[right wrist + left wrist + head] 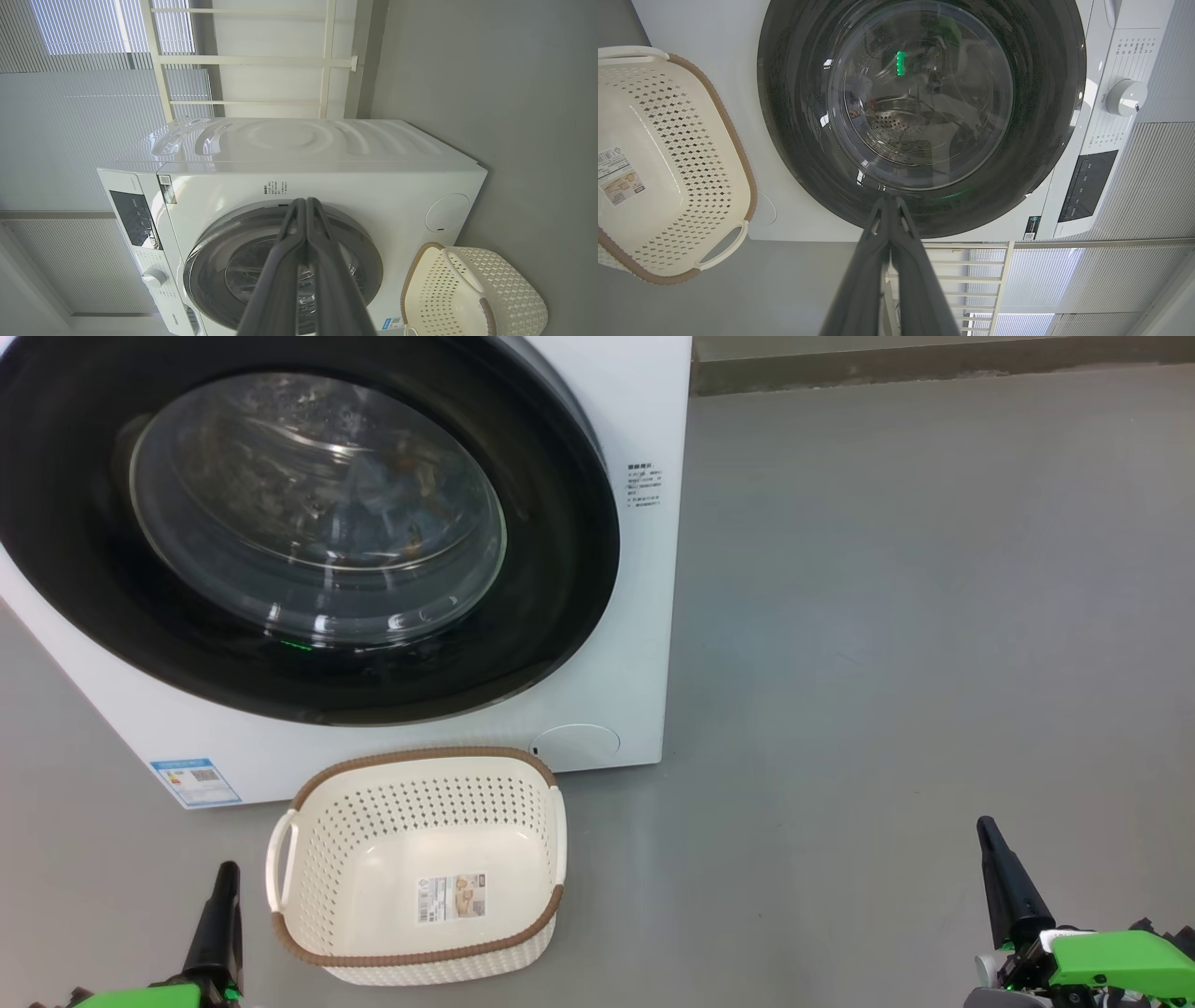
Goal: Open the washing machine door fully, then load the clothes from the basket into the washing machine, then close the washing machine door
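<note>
Both sets of jaws pressed together, holding nothing: left gripper (226,873) low, just left of the empty basket (420,753); right gripper (986,829) well off to its right. Beyond the basket, the washing machine door (560,569) lies shut against the washing machine (644,411), dead ahead of the nearer left arm. The clothes (406,462) show as dim blue-orange patches behind glare; latch state not discernible.

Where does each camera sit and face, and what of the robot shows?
Head view: from the head, down at large white front-loading washing machine, cream perforated plastic basket; left gripper, right gripper low.
Left wrist view: along shut left gripper at glossy black-rimmed round door.
Right wrist view: along shut right gripper at the machine.
All share machine and basket.
</note>
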Available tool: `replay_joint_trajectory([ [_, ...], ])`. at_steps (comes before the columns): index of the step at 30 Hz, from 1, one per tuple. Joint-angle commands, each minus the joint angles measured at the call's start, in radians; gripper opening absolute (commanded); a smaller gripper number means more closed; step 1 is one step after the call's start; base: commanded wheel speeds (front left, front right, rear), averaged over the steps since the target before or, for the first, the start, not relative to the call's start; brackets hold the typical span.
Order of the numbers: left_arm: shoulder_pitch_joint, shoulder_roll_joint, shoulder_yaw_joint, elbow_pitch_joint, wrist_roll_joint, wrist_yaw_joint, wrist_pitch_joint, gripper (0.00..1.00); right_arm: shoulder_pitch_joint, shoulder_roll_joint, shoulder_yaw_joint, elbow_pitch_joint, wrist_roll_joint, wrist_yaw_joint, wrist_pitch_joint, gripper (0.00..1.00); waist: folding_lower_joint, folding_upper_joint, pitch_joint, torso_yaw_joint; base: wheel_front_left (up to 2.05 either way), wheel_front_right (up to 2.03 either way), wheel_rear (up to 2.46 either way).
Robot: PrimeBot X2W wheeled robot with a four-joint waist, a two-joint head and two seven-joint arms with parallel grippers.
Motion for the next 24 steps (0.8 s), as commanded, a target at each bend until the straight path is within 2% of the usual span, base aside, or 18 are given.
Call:
replay_joint_trajectory([
  [1, -0.041, 0.013, 0.035, -0.018, 0.004, -0.011, 0.008, 0.00, -0.040, -0.003, 0.017, -0.024, -0.005, -0.001, 0.008, 0.00, 0.0000, 0.0000, 0.000, 0.000, 0.00, 0.00, 0.00],
  [24, -0.041, 0.011, 0.039, -0.018, 0.007, -0.011, 0.010, 0.00, -0.040, -0.001, 0.014, -0.024, -0.007, -0.001, 0.011, 0.00, 0.0000, 0.0000, 0.000, 0.000, 0.00, 0.00, 0.00],
])
